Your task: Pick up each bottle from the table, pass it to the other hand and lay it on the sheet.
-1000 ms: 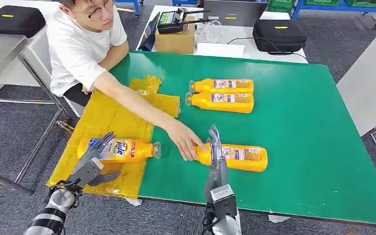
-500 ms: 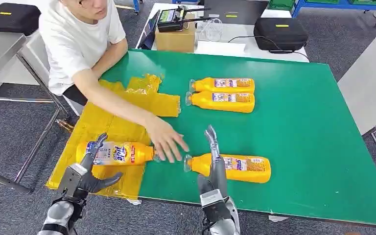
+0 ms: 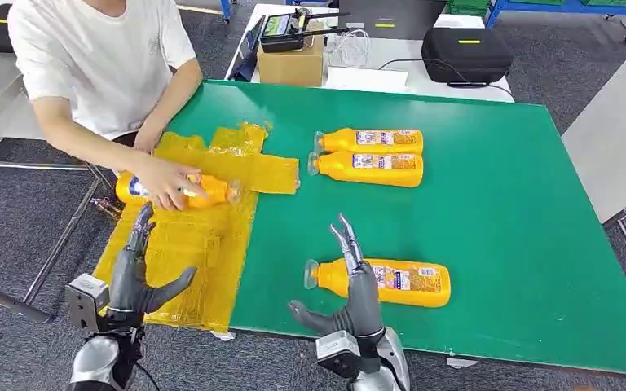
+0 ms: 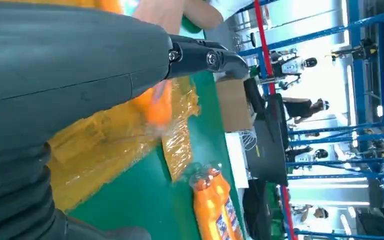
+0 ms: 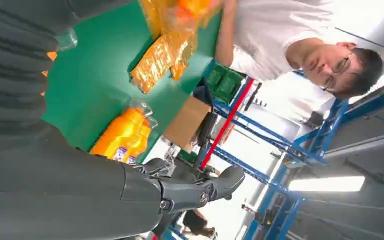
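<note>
Both robot hands, left (image 3: 134,281) and right (image 3: 350,297), spread, holding nothing. Bottle (image 3: 379,281) rigid, glossy, likely slippery, probably full; grip mid-body, not narrow neck.

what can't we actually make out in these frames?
- Bottle on the sheet, head view: label mostly covered by the person's hand.
- Nearest bottle, head view: part of its body sits behind the right hand.
- Left hand, left wrist view: most fingers are cut off.
- Paired bottles: label print too small.
</note>
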